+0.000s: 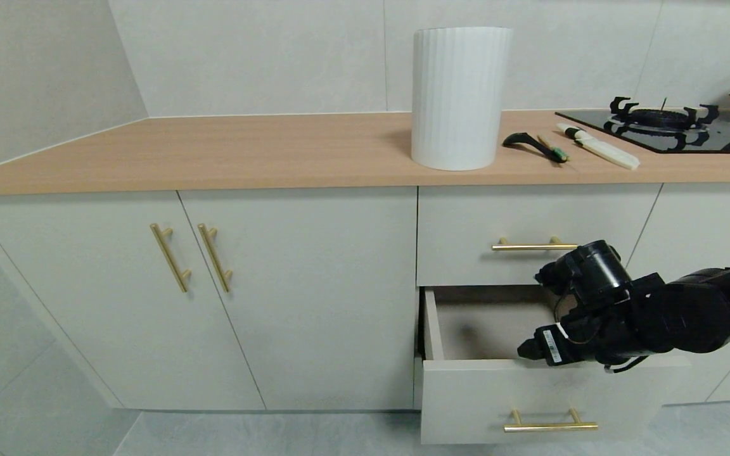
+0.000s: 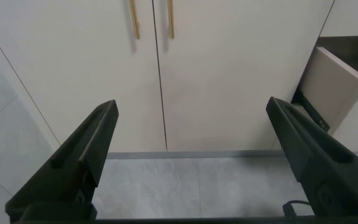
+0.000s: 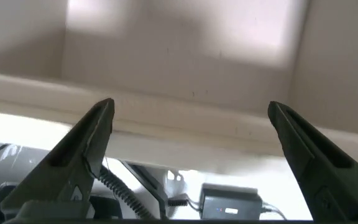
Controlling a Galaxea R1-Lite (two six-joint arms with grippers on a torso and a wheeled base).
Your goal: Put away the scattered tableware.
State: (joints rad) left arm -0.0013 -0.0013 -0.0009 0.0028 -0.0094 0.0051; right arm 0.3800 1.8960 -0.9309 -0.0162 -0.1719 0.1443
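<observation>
Showing right pincer (image 1: 525, 350) spread and empty over the open drawer (image 1: 485, 380), with black ladle (image 1: 525, 140) and white knife (image 1: 599, 147) above it on the desk (image 1: 244, 149), just right of the white canister (image 1: 459, 98), long axes diagonal; nearer this arm than left pincer (image 2: 191, 155), also spread, facing cupboard doors (image 2: 229, 74).

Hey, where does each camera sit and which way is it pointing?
Head: on the head, looking forward and down at the counter and open drawer; right arm shows.
Left wrist: low, facing the cabinet doors and floor; open left tool shows.
Right wrist: facing into the drawer; open right tool shows.
Shared: head and left wrist both see the doors and drawer.
</observation>
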